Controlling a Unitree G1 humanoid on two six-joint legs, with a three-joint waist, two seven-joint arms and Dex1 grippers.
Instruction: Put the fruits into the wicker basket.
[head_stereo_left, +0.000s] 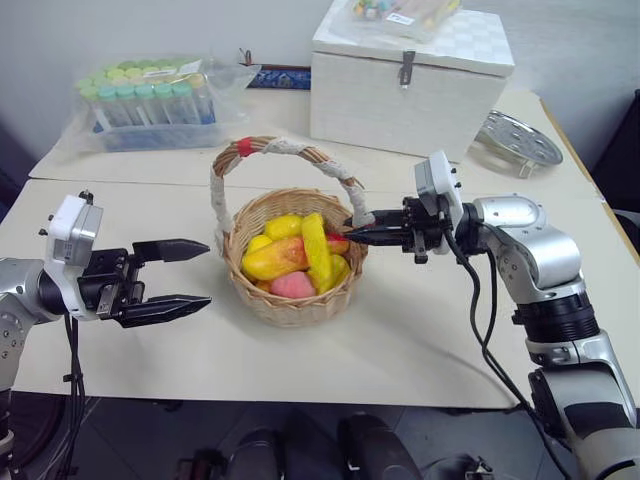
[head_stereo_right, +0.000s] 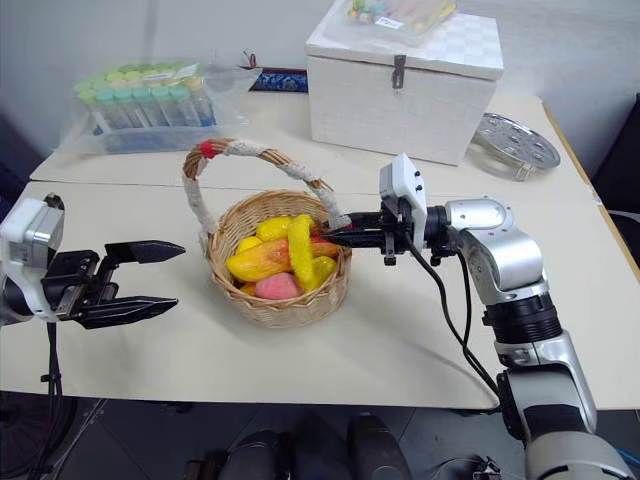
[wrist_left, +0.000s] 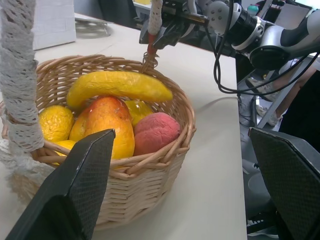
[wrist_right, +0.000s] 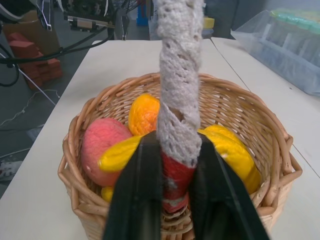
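- Since mango (head_stereo_left: 272, 258) and banana (head_stereo_left: 317, 250) already lie in the wicker basket (head_stereo_left: 296, 306) mid-frame, right claw (head_stereo_left: 352, 235) clenches its handle base.
- Left claw (head_stereo_left: 180, 275) released, lower left.

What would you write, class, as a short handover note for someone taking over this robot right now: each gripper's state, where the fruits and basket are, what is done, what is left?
Left gripper: open, level, beside the wicker basket, not touching it.
Right gripper: shut on the red-wrapped foot of the basket's handle.
Basket: upright on the table, between the two grippers.
Fruits: the mango and the banana lie inside the basket with other fruit pieces.
Done: both fruits are in.
Left: probably only to release the handle and draw both arms back; no fruit seen loose on the table.
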